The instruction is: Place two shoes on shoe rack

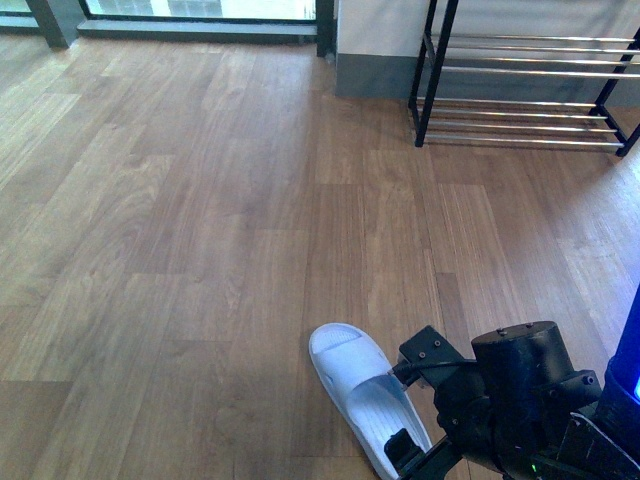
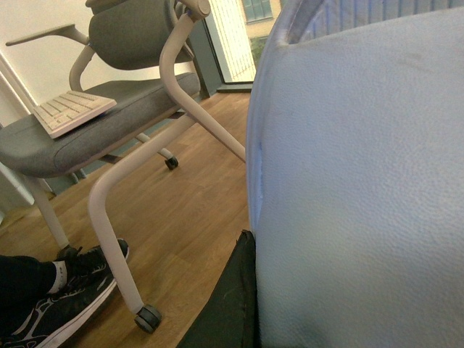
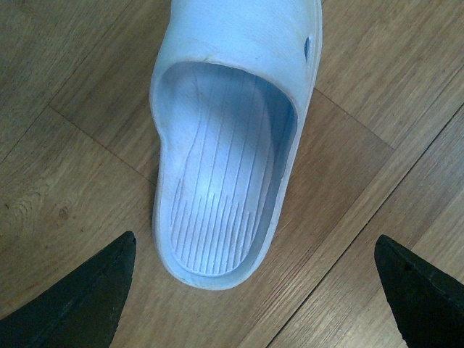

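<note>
The task's two shoes are in view. The shoe rack point(image 1: 520, 72), black-framed with chrome bars, stands at the far right against the wall. A pale blue slide sandal point(image 1: 360, 385) lies on the wood floor near me, toe pointing away. My right gripper point(image 1: 412, 400) hovers open over its heel end. In the right wrist view that sandal point(image 3: 225, 167) lies ahead of the open right gripper point(image 3: 254, 238), untouched. My left gripper point(image 2: 275, 312) is shut on another pale blue slide sandal point(image 2: 362, 181), whose body fills the left wrist view. One black finger point(image 2: 225, 312) presses its side. The left arm is outside the front view.
A grey chair point(image 2: 123, 101) with a white tube frame and castors point(image 2: 147, 317) stands near the left gripper, a keyboard point(image 2: 72, 109) on its seat. A person's foot in a black sneaker point(image 2: 65, 290) rests under it. Open wood floor point(image 1: 200, 250) stretches toward the rack.
</note>
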